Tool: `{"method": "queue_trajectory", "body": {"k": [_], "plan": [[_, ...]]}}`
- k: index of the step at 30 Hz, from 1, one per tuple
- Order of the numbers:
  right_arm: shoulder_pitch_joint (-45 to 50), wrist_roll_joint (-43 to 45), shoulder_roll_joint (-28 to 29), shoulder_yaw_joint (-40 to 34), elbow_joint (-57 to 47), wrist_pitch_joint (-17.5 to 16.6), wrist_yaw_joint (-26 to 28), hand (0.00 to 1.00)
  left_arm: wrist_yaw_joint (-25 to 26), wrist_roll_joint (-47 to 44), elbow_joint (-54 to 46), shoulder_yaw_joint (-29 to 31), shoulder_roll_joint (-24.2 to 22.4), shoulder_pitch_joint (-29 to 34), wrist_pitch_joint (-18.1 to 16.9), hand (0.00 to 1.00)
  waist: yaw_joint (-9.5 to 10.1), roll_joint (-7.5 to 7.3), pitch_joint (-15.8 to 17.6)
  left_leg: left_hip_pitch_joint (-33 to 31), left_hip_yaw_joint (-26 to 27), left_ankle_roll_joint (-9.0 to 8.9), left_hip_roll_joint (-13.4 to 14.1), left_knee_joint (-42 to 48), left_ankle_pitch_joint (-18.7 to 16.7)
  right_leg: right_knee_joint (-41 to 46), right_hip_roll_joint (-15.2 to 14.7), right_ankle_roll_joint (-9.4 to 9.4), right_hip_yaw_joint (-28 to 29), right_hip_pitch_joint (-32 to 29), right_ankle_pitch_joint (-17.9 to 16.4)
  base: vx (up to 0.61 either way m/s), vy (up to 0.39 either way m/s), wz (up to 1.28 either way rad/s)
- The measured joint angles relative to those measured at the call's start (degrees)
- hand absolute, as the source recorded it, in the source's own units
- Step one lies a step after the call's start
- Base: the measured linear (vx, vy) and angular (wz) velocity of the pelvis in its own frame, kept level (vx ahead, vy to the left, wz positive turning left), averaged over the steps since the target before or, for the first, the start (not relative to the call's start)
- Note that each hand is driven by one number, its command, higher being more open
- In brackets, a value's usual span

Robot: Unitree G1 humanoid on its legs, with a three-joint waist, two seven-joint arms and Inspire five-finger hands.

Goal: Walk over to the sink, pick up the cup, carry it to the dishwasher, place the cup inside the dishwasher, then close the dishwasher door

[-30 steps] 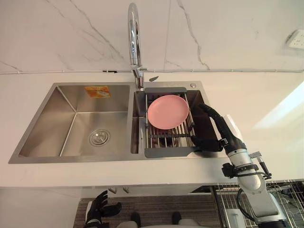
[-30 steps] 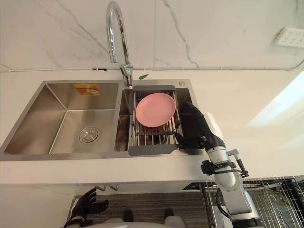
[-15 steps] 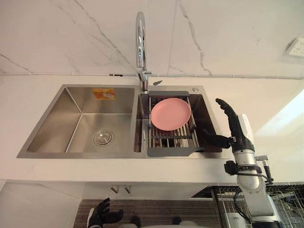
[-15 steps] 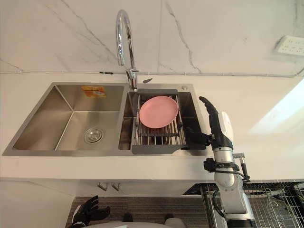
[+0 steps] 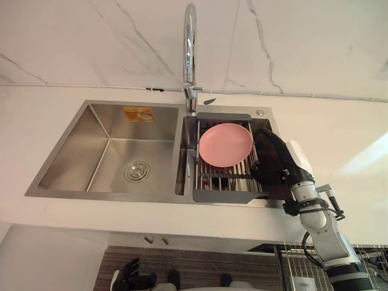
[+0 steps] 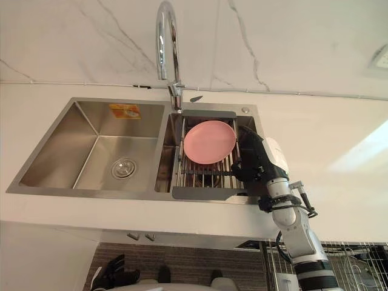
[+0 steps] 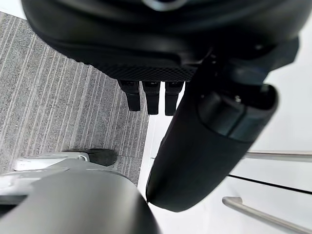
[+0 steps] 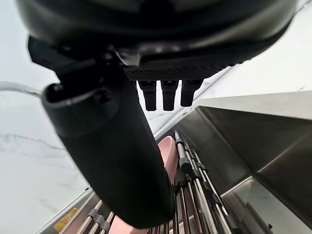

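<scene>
1. Sink [image 5: 79, 145]: brushed stainless steel, with two rectangular basins sunk into a smooth white counter [image 5: 339, 133]. The left basin has sloping walls, a round drain [image 5: 136, 171] in its floor and an orange sticker [image 5: 138, 113] on its back wall.
2. Faucet [image 5: 190, 48]: a polished chrome tube bent in a tall gooseneck. It rises from the rear rim between the basins, in front of a white marble wall [image 5: 91, 42] with thin grey veins.
3. Rack [image 5: 221, 195]: a grey frame carrying parallel metal rods, laid across the right basin. A round, matte pink plate [image 5: 225, 144] rests on the rods in the rear half.
4. My right robot hand [image 5: 276, 160]: the silver-grey arm comes up from the lower right and crosses the counter's front edge. The dark hand dips into the right basin, just beside the rack and between it and the basin's right wall. The fingers [image 8: 168, 95] run forward in a loose row and the thumb [image 8: 112, 156] stands apart on the rack side, so the hand is unclenched.
5. My left robot hand [image 5: 130, 280]: it hangs low below the counter front, over a grey ribbed floor [image 7: 58, 112], with the fingers loose and spread.
6. Cup: I cannot tell where it is; my right robot hand covers the strip of basin beside the rack.
</scene>
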Motion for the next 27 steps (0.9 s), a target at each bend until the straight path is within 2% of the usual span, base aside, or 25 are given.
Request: {"method": "queue_trajectory", "body": {"k": [8,19,20,27], "plan": [[-4.9,-4.6,-2.1,4.1,2.4,0.0,-0.2,0.9,0.1,0.0,-1.5,0.8,-0.1,0.0,-0.2,0.9,0.48,-0.38,2.0,-1.4,-0.8,-0.06,-0.1,1.5,-0.3,2.9,-0.3,-0.16,-0.8,-1.6,-1.5,-0.03,-0.017,0.07],[-10.8,-12.7,-4.0,7.5,7.7,0.8,-1.0,0.9,1.0,-0.1,-1.8,0.9,-0.2,-1.5,-0.7,0.9,0.85,-0.38,5.0,-2.9,-1.3,0.01,-0.2,3.0,-0.5,3.8,-0.7,-0.14,-1.2,-2.5,-1.6,-0.01,-0.005,0.02],[-11.3,-12.8,-4.0,7.7,7.9,0.9,-1.1,0.3,1.0,-0.1,-1.9,0.9,-0.2,-1.6,-0.7,0.9,0.81,-0.39,5.3,-2.9,-1.3,0.0,-0.2,3.1,-0.5,3.9,-0.7,-0.15,-1.2,-2.5,-1.6,-0.04,-0.004,0.0],[-16.1,-16.7,-5.8,8.8,9.6,1.8,-3.9,0.3,1.1,-0.7,-3.0,0.8,-0.2,-1.7,-0.7,0.9,0.93,-0.39,6.5,-4.8,-1.5,-0.09,-0.2,5.1,-1.0,4.6,-0.7,-0.24,-1.3,-3.8,-1.7,-0.03,-0.003,0.01]]}}
